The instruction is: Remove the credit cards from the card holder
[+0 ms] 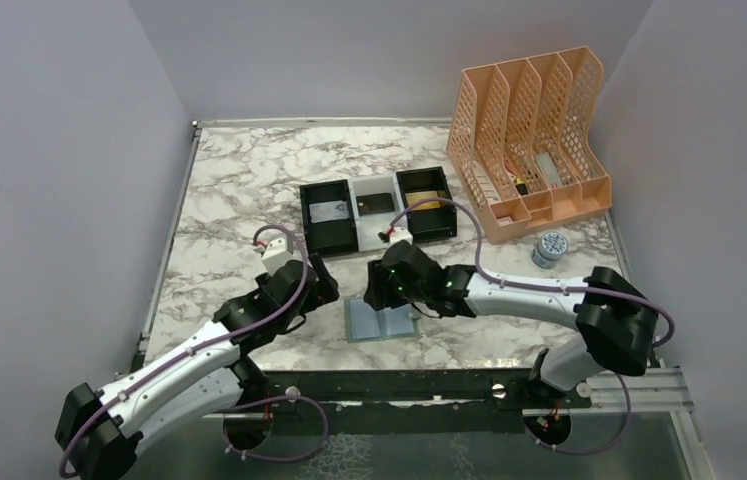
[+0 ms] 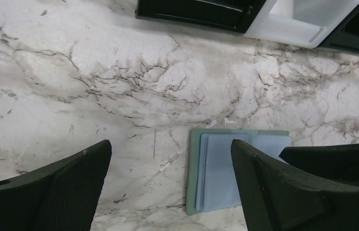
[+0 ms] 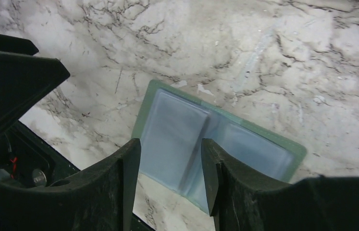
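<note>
Hanging over the open card holder (image 3: 254,149), the right claw (image 3: 170,149) has its fingers apart and grips nothing. The card holder lies flat on the marble bench (image 1: 239,190), pale blue inside up. The left claw (image 2: 170,154), spread wide and empty, hangs just left of the card holder. Beyond the card holder, a dark credit card (image 1: 379,200) lies in the middle compartment of the black-and-white tray (image 1: 303,215).
</note>
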Available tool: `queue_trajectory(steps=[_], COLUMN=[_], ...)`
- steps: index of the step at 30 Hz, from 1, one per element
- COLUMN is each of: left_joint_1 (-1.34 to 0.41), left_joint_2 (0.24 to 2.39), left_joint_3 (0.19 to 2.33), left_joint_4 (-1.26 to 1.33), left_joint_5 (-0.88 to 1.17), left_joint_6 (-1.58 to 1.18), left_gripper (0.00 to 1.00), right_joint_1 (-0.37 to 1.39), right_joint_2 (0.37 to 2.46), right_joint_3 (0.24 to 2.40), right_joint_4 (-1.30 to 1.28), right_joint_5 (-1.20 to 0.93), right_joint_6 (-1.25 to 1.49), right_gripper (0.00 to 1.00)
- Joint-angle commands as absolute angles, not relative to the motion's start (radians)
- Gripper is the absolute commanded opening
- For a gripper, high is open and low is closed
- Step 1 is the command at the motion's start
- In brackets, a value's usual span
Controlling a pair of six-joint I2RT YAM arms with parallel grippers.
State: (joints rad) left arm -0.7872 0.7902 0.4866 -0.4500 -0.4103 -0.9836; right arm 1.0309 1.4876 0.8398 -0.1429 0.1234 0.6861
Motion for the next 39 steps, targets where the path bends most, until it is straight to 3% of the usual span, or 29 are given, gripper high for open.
queue_trajectory(steps=[1,17,28,32,39], left_joint_1=[-0.783,-0.782,-0.782,-0.782,-0.782], left_joint_2=[0.686,0.628,0.686,0.743,0.820], left_joint_3=[0.455,0.479,0.474,0.468,0.397], left_joint_4=[-0.525,-0.565,-0.504,-0.415,-0.186], left_joint_5=[-0.515,-0.537,-0.452,-0.364,-0.133], left_joint_6=[-1.083,-1.053,-0.991,-0.935,-0.899], left_gripper=[0.99,0.99,0.99,0.99,0.97], right_joint_1=[1.094,1.150,1.150,1.138,1.018], right_joint_2=[1.577,1.784,1.812,1.772,1.677], right_joint_3=[0.937,1.050,1.036,0.998,0.826], right_joint_4=[-0.248,-0.328,-0.348,-0.280,-0.002], right_joint_5=[0.264,0.295,0.336,0.283,-0.034], right_joint_6=[0.660,0.678,0.711,0.711,0.732], right_gripper=[0.51,0.57,0.27,0.27,0.19])
